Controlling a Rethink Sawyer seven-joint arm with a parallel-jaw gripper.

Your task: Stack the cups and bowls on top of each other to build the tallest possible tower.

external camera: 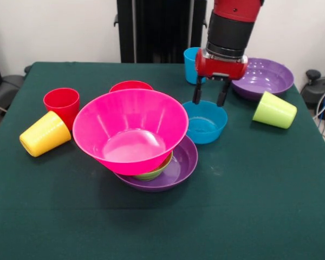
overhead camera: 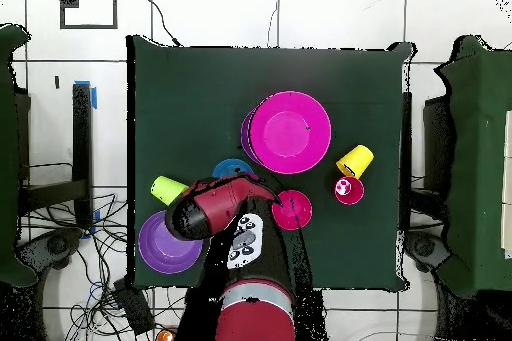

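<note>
- The gripper (external camera: 210, 99) is seen hanging over the far rim of the medium blue bowl (external camera: 205, 122), its two dark fingers spread apart with nothing between them; it is judged to be lined up to take that bowl by its rim.
- The tower (external camera: 146, 146) is found near the middle of the green table (external camera: 249, 195): a large pink bowl (external camera: 130, 130) is tilted on top of a small green bowl (external camera: 154, 172), which is nested in a shallow purple bowl (external camera: 179, 165). The tilt is judged to come from the small bowl beneath giving uneven support.
- Bowls are counted as six: one pink, two purple, one blue, one green, and one red bowl (external camera: 131, 85) partly hidden behind the pink one. The second purple bowl (external camera: 265, 77) is left apart at the far right in the front view.
- Cups are counted as four: a yellow cup (external camera: 44, 134) and a lime green cup (external camera: 274, 110) are lying on their sides, a red cup (external camera: 62, 103) is standing upright, and a blue cup (external camera: 191, 64) is partly hidden behind the arm.
- No cup is yet on the tower.
</note>
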